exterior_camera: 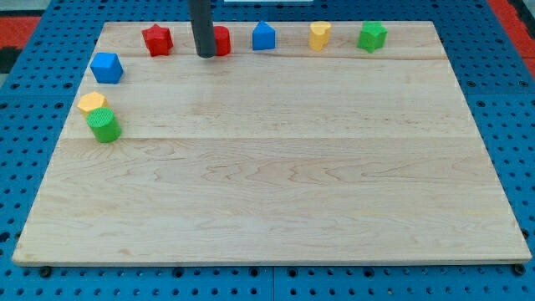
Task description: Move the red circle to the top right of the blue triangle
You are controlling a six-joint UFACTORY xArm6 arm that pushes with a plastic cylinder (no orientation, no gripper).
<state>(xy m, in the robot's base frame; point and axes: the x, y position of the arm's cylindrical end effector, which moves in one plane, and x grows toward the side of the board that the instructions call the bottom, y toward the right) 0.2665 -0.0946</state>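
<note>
The red circle (221, 40) sits near the board's top edge, partly hidden by my rod. My tip (205, 55) rests on the board touching the circle's left side. The blue triangle-topped block (264, 36) stands just to the circle's right, a small gap between them. A red star (157, 39) lies to the left of my tip.
A yellow block (319, 35) and a green block (372, 36) sit along the top edge to the right. A blue block (107, 67), a yellow block (92, 103) and a green cylinder (104, 124) cluster at the left edge. The wooden board (276, 192) lies on a blue pegboard.
</note>
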